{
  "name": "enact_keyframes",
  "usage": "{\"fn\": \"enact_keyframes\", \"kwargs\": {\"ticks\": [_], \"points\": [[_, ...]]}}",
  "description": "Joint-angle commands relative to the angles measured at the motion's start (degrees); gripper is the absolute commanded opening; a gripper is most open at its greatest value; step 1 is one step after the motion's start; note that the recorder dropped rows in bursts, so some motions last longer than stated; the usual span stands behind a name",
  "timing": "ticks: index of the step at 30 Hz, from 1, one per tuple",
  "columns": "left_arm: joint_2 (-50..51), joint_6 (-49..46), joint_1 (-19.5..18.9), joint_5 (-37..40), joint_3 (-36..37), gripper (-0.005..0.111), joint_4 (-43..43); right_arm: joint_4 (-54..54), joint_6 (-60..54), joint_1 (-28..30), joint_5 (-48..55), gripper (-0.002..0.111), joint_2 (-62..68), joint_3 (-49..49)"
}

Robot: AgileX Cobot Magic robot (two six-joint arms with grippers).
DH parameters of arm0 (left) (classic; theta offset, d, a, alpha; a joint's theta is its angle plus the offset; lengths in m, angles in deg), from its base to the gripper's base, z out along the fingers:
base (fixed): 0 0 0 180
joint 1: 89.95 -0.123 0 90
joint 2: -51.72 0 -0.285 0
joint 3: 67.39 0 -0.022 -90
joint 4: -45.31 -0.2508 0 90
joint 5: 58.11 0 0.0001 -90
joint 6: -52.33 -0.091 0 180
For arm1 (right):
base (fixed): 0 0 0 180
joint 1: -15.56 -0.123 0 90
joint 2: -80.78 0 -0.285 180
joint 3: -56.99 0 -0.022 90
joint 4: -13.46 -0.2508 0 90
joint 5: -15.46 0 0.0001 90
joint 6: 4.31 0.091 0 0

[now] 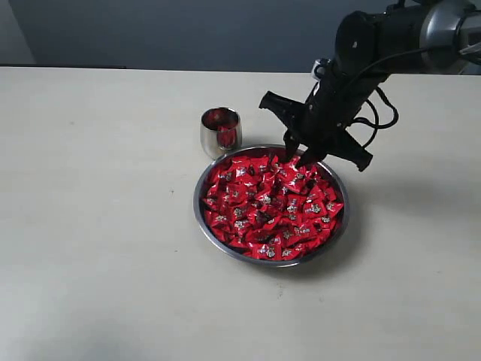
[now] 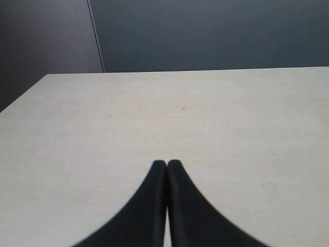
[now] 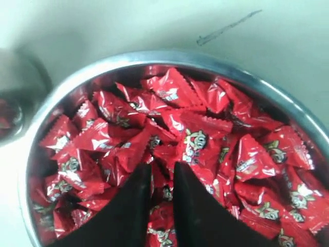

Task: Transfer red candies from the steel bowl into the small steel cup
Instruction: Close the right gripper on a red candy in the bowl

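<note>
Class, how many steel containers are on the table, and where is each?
2. The steel bowl sits centrally, heaped with red candies; the small steel cup stands beside its far-left rim. None seems hidden.

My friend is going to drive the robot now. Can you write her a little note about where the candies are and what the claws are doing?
Left gripper: shut, holding nothing, over bare table.
Right gripper: tips down among the red candies near the steel bowl's edge, jaws nearly together; whether one is gripped cannot be told.
Small steel cup: upright beside the bowl; red shows inside, candies or reflection unclear.
Done: cannot tell.
To do: the bowl is full, so lift a candy, drop it in the cup, repeat.
</note>
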Motion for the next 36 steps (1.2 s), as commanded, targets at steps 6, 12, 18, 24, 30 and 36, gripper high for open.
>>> {"fn": "enact_keyframes", "kwargs": {"ticks": [6,12,18,24,30,36], "points": [[-0.26,0.15,0.31,-0.10,0.22,0.000,-0.33,2.39,1.64,0.24,5.22,0.017,1.80,0.30],[-0.26,0.15,0.31,-0.10,0.22,0.000,-0.33,2.07,0.16,0.24,3.39,0.017,2.27,0.30],[-0.26,0.15,0.31,-0.10,0.22,0.000,-0.33,1.32,-2.92,0.24,0.62,0.017,2.63,0.30],[-0.26,0.15,0.31,-0.10,0.22,0.000,-0.33,1.22,-4.62,0.24,0.86,0.033,2.63,0.30],[-0.26,0.15,0.31,-0.10,0.22,0.000,-0.33,0.61,-3.94,0.24,0.98,0.055,2.63,0.30],[-0.26,0.15,0.31,-0.10,0.22,0.000,-0.33,-0.03,-2.46,0.24,0.77,0.055,2.63,0.30]]}}
